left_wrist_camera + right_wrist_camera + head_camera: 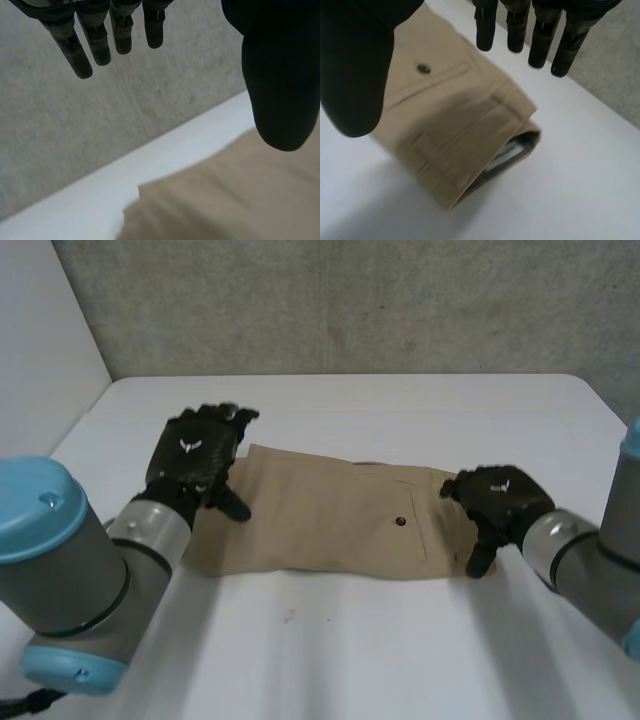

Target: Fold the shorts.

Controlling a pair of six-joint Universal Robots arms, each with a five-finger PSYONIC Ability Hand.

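Just one pair of shorts (330, 525) — tan

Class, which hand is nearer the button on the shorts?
Right. The right hand is by the shorts' waistband, near the button; the left hand is over the opposite end.

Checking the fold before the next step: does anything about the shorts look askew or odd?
Little stands out. The shorts lie flat on the table. At the waistband end by the right hand, the layers gape a little, so the pale inner lining shows. That hand and the left hand are open.
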